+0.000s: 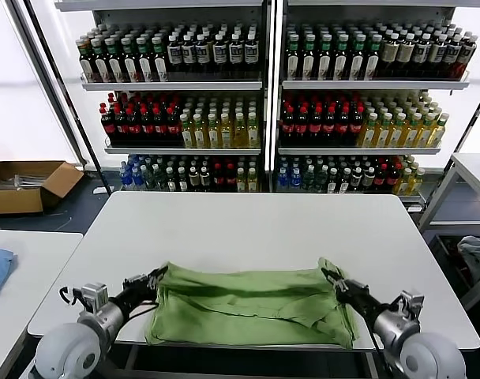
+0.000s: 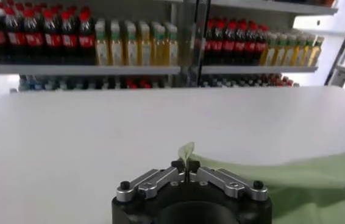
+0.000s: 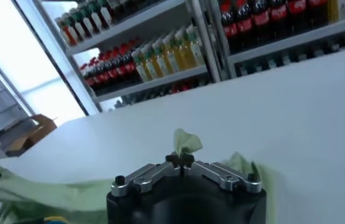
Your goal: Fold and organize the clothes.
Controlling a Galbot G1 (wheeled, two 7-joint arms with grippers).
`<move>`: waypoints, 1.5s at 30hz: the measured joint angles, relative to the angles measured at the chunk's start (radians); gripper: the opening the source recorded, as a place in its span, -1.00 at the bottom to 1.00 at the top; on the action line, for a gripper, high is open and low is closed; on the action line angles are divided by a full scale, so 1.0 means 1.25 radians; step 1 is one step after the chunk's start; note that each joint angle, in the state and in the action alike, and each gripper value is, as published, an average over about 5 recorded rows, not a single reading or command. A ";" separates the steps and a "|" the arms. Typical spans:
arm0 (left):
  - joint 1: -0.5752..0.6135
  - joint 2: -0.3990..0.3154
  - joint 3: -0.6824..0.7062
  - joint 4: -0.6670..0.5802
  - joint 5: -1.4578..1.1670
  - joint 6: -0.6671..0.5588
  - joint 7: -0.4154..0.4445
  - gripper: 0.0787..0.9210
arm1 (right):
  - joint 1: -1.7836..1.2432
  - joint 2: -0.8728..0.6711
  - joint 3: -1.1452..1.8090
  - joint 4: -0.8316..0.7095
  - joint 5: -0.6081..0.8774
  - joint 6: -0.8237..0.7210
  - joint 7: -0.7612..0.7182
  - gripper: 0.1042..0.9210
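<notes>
Your left claw [image 1: 155,278] pinches the shirt [image 1: 248,304] at its left far corner; the right claw [image 1: 331,278] is closed on the right far corner. The shirt lies crumpled along the near edge of the bench [image 1: 264,221], partly folded. I'd judge you're mid-fold: move both claws together at equal height, keep the held edge taut, and lay it straight before you release.
</notes>
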 measured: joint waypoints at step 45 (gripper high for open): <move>0.141 -0.142 0.005 -0.072 0.047 0.006 -0.235 0.70 | -0.209 -0.019 0.240 0.067 -0.056 0.203 -0.081 0.76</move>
